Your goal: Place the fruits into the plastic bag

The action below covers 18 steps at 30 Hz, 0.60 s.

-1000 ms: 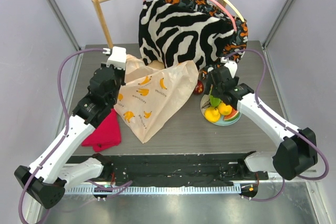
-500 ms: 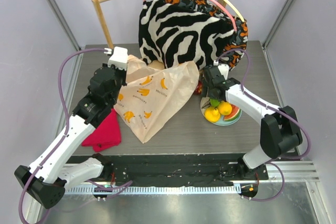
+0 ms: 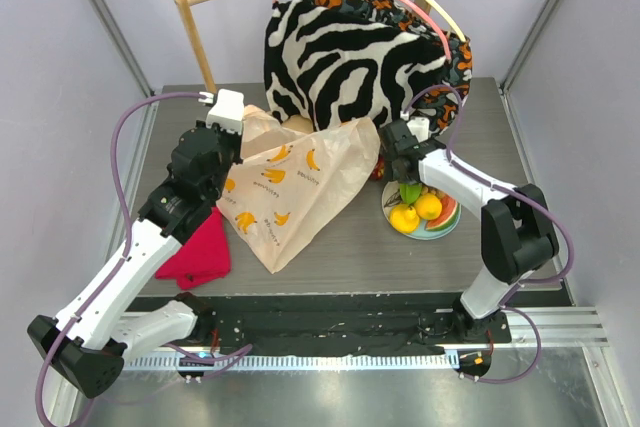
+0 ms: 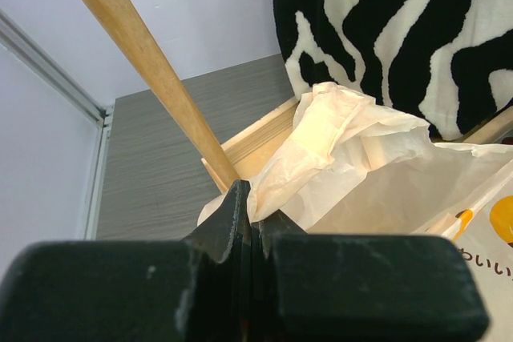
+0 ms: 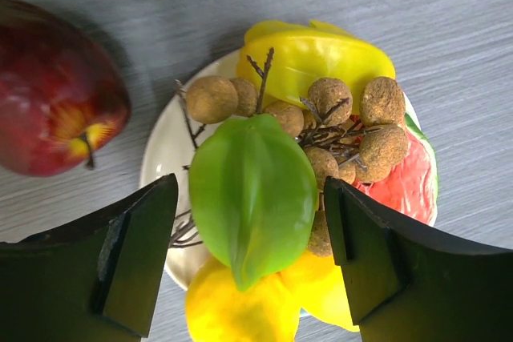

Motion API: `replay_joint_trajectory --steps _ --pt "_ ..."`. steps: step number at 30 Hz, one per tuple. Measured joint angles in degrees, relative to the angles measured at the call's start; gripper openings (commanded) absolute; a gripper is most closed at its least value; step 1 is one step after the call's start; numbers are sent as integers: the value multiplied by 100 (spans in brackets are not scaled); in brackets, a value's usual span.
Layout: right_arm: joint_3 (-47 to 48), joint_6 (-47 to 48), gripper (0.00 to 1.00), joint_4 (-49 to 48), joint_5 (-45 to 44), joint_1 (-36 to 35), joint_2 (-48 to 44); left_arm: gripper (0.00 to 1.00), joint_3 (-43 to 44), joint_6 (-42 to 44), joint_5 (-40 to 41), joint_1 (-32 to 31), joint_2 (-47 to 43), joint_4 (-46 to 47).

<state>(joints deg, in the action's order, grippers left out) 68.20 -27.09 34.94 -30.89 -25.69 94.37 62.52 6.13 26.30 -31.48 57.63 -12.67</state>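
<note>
1. The left gripper [image 4: 244, 198] stayed clamped shut on the rim of the plastic bag [image 3: 290, 192]. It held the mouth up near the bench's back-left, beside the wooden post [image 4: 144, 62].
2. The bag was cream, translucent, crumpled and banana-printed. It draped from that raised rim towards the bench's front centre, and no fruit showed inside.
3. Over the last second the right arm had folded its elbow inward. The right gripper [image 5: 248, 191] had shifted slightly back and left, its jaws wide and holding nothing, straddling the green fruit [image 3: 408, 192]. A pick looked close, and the jaws had just begun to close.
4. The dark red apple [image 5: 56, 94] lay on the bench between the bag and the plate [image 5: 156, 158]. Lemon [image 3: 404, 218], orange [image 3: 429, 207] and brown cluster [image 5: 353, 130] sat on the plate, right of centre.
</note>
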Motion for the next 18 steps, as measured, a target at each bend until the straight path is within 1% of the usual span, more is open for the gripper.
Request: replay_joint_trajectory --steps 3,6,7,8,9,12,17,18 --pt "17 26 78 101 -116 -2 166 0 0 -11 -9 0 0 0" --pt "90 42 72 223 -269 -17 273 0 0 -15 -39 0 0 0" --pt "116 50 65 251 -310 -24 291 0 0 -15 -42 0 0 0" --pt "140 52 62 275 -354 -35 302 0 0 -17 -44 0 0 0" --pt "160 74 54 293 -387 -46 306 0 0 -15 -44 0 0 0" --pt "177 79 40 317 -483 -72 306 0 0 -17 -48 0 0 0" --pt "177 94 30 374 -503 -83 304 0 0 -20 -66 0 0 0" --pt "177 94 27 378 -503 -83 297 0 0 -20 -70 0 0 0"
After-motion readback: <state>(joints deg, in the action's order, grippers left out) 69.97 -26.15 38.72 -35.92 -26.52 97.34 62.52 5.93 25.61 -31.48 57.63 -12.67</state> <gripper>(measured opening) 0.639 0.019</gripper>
